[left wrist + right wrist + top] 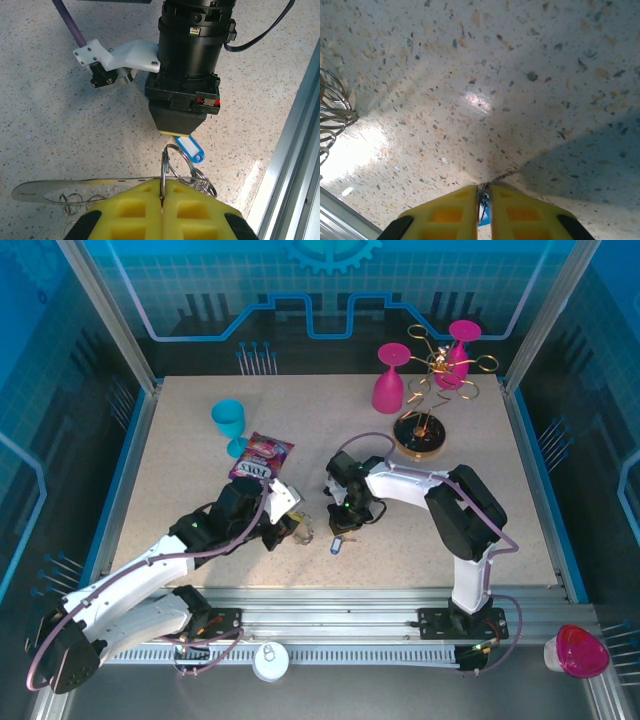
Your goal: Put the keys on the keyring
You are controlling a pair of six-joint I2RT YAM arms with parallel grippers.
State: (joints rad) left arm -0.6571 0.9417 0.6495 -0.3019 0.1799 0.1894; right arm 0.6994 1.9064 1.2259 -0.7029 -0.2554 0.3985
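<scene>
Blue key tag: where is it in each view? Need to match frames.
Top external: blue key tag at table centre, at the tip of the right gripper.
Left wrist: the tag mid-frame, hanging under that gripper's black body.
Right wrist: bottom centre, a blue sliver between the yellow jaws.
Shared landmark: speckled tabletop.

My left gripper [163, 189], pads pressed together, faces my right gripper [175, 131], which points down at a slant just ahead, pads [465, 202] nearly meeting; both arms bent inward.
</scene>
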